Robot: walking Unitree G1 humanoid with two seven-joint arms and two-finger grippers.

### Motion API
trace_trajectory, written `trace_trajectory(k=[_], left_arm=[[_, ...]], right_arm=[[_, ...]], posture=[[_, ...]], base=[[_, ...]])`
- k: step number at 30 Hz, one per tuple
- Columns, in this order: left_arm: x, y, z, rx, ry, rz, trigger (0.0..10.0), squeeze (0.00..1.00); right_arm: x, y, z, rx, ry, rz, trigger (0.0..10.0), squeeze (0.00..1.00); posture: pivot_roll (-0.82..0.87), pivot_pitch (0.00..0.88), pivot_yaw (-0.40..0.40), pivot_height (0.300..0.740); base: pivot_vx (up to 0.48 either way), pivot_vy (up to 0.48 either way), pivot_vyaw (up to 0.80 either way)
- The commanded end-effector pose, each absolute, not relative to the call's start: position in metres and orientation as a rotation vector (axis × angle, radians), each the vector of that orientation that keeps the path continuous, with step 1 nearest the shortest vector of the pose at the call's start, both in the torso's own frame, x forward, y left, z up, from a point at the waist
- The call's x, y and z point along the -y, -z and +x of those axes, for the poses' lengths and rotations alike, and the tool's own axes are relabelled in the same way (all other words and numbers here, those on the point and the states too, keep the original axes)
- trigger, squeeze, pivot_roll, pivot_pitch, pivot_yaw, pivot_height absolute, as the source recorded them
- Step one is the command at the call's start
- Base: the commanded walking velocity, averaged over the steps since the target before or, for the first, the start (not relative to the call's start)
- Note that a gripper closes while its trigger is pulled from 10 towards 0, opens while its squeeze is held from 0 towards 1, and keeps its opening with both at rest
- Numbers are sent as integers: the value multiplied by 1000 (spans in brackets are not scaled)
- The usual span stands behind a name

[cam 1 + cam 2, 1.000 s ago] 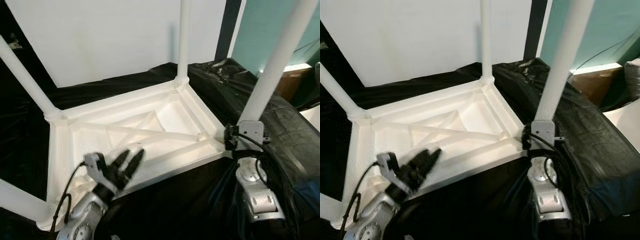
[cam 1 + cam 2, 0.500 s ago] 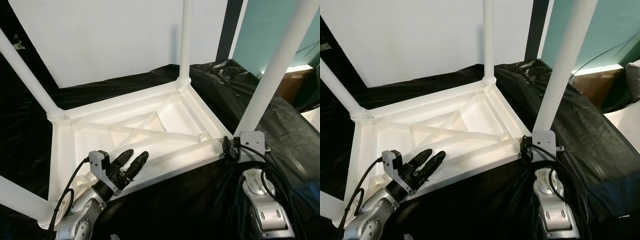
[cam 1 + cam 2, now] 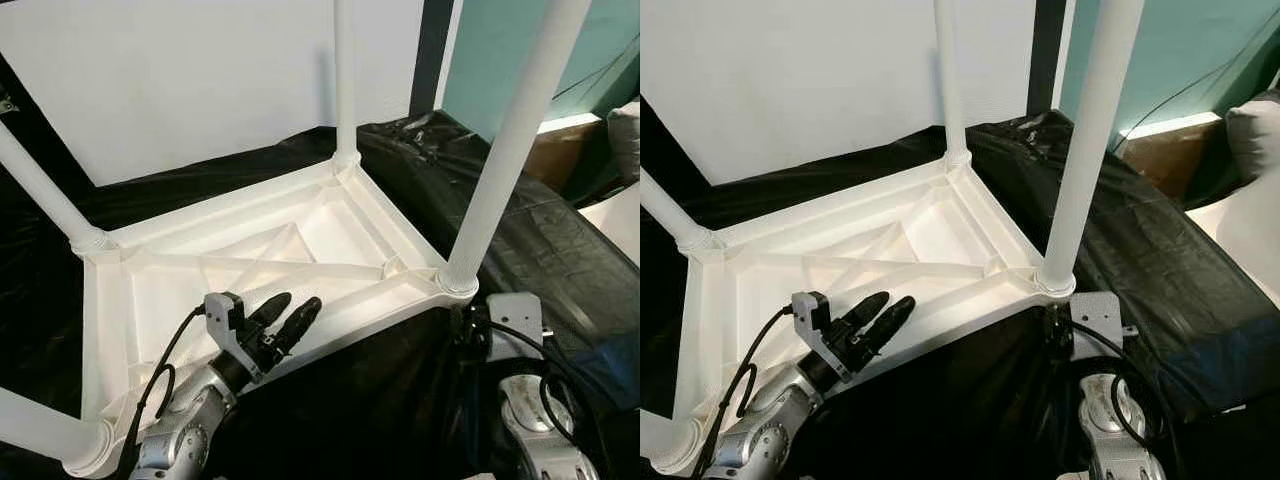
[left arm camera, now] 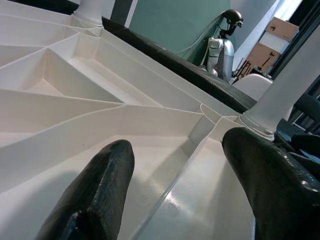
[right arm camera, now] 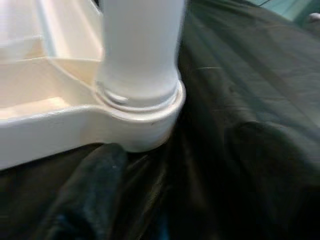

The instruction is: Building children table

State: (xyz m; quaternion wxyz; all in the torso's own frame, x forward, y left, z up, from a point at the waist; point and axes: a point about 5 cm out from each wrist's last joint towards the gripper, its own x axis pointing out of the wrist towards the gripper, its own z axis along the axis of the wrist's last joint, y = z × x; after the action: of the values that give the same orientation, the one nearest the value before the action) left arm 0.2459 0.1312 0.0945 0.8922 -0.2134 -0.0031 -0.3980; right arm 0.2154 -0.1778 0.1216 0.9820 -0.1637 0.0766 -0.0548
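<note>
Left gripper [image 3: 287, 318] fingers parted, nothing held, lower centre over the upturned table [image 3: 330, 225]; right gripper's fingers unclear. Near-right leg [image 3: 500, 160] seating should be checked.

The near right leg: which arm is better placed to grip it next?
Probably the right. The right gripper sits just below that leg's base, while the left gripper hovers, open, over the tabletop.

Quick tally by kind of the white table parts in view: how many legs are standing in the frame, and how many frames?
Legs fitted upright in corner sockets: 4: far leg, right near leg, left far leg, left near leg
Upturned tabletop frame: 1
Total: 5 white parts
</note>
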Motion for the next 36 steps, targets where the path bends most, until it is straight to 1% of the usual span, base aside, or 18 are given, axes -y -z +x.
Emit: trace_trajectory(k=[1, 2, 5, 8, 10, 11, 12, 13, 14, 15, 19, 21, 23, 26, 30, 34, 35, 36], left_arm=[[-128, -88, 240, -14, 949, -432, 10000, 0], [-128, -88, 241, -15, 956, -416, 10000, 0], [-129, -87, 244, -29, 996, -332, 10000, 0], [-128, -85, 247, -92, 1106, -178, 10000, 0], [-128, -86, 248, -137, 1165, -142, 10000, 0], [-128, -87, 248, -158, 1194, -127, 10000, 0], [-128, -87, 248, -172, 1213, -116, 10000, 0], [-128, -87, 248, -172, 1213, -116, 10000, 0], [-129, -87, 248, -187, 1230, -107, 10000, 0], [-130, -87, 247, -201, 1243, -99, 10000, 0], [-132, -87, 245, -220, 1260, -93, 10000, 0], [-131, -85, 241, -244, 1297, -99, 10000, 0], [-131, -85, 241, -244, 1297, -99, 10000, 0], [-129, -83, 237, -263, 1331, -102, 10000, 0], [-124, -86, 238, -250, 1344, -104, 10000, 0], [-123, -88, 240, -225, 1334, -106, 10000, 0], [-123, -90, 241, -214, 1325, -126, 10000, 0], [-124, -94, 240, -194, 1312, -173, 10000, 0]], right_arm=[[174, -122, 214, -164, 77, -312, 3804, 0], [172, -122, 217, -175, 38, -310, 0, 0], [171, -119, 225, -198, -14, -321, 0, 0], [169, -119, 243, -199, -76, -349, 0, 0], [168, -119, 252, -202, -108, -353, 275, 0], [168, -119, 257, -206, -119, -347, 824, 0], [168, -119, 260, -209, -126, -342, 824, 0], [168, -119, 260, -209, -126, -342, 824, 0], [168, -119, 263, -213, -132, -341, 1255, 0], [168, -119, 268, -222, -140, -337, 1373, 0], [170, -118, 277, -232, -148, -334, 1529, 0], [174, -115, 288, -242, -148, -348, 1765, 0], [174, -115, 288, -242, -148, -348, 1765, 0], [177, -115, 301, -240, -142, -360, 1647, 0], [177, -125, 323, -204, -123, -369, 1882, 0], [172, -126, 324, -198, -126, -358, 2039, 0], [169, -125, 323, -198, -132, -352, 2235, 0], [164, -122, 319, -198, -142, -347, 2863, 0]], posture=[[-137, 40, 60, 740], [-138, 40, 58, 740], [-136, 38, 55, 740], [-117, 26, 45, 740], [-96, 20, 36, 740], [-93, 19, 35, 740], [-86, 16, 31, 740], [-86, 16, 31, 740], [-73, 14, 26, 740], [-67, 13, 25, 740], [-60, 12, 24, 740], [-47, 12, 29, 740], [-47, 12, 29, 740], [-44, 12, 33, 740], [-30, 9, 33, 740], [-26, 10, 33, 740], [-25, 12, 33, 740], [-25, 13, 34, 740]], base=[[0, 0, 0], [0, 0, 0], [0, 0, 0], [0, 0, 0], [0, 0, 0], [0, 0, 0], [0, 0, 0], [0, 0, 0], [0, 0, 0], [0, 0, 0], [0, 0, 0], [0, 0, 0], [0, 0, 0], [0, 0, 0], [0, 0, 0], [0, 0, 0], [0, 0, 0], [0, 0, 0]])
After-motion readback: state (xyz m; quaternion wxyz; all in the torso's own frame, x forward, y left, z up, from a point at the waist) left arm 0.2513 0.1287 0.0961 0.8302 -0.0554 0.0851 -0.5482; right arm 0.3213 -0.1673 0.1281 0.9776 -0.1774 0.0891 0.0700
